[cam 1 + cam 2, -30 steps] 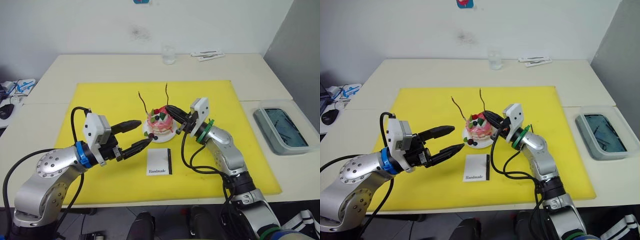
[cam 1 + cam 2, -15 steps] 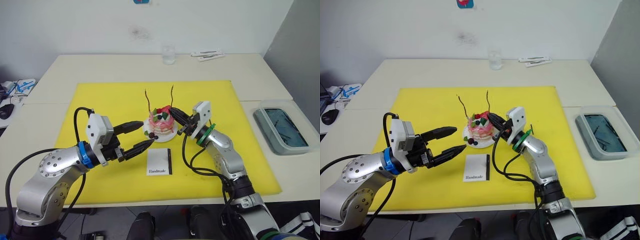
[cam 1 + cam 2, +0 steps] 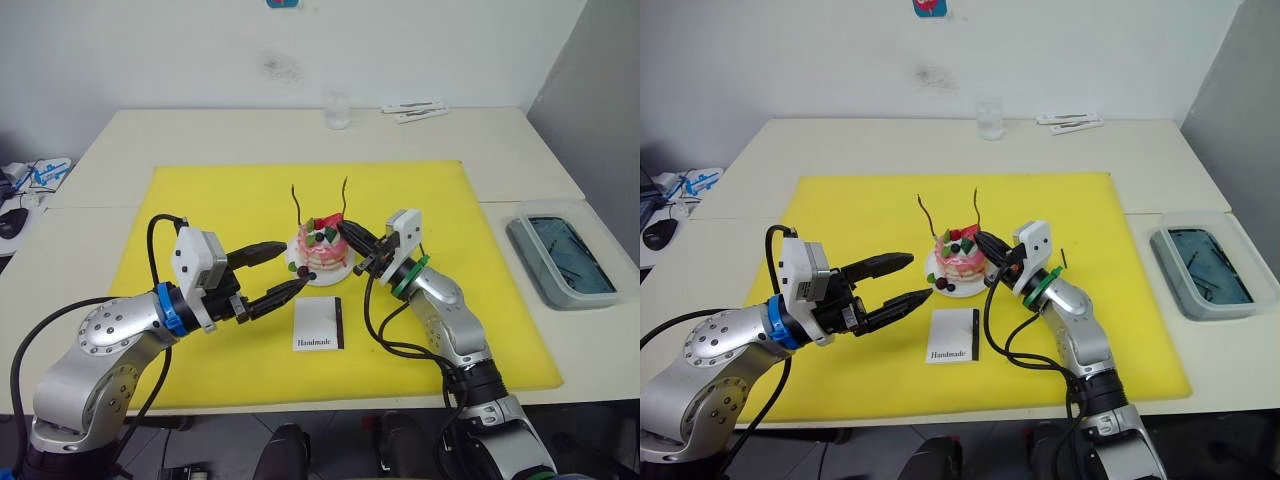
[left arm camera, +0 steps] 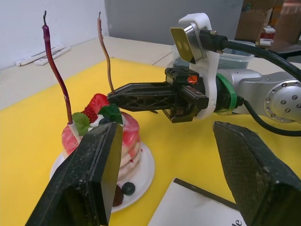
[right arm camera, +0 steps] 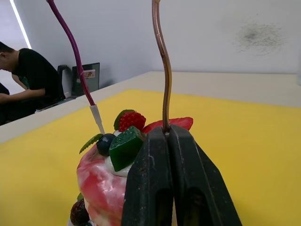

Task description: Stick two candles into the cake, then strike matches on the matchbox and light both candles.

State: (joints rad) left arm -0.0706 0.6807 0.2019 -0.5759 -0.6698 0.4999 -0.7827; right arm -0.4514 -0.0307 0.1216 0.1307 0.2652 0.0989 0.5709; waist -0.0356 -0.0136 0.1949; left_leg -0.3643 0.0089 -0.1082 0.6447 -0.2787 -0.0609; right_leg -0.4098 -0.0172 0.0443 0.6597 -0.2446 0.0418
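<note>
You've got 2 candles standing in the cake mid-mat, right gripper pinching 1 by its base, left gripper spread wide beside it, nothing lit.

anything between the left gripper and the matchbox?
Nothing visible. The left gripper hangs open beside the cake; the matchbox lies on bare yellow mat just below its fingertips, uncovered.
</note>
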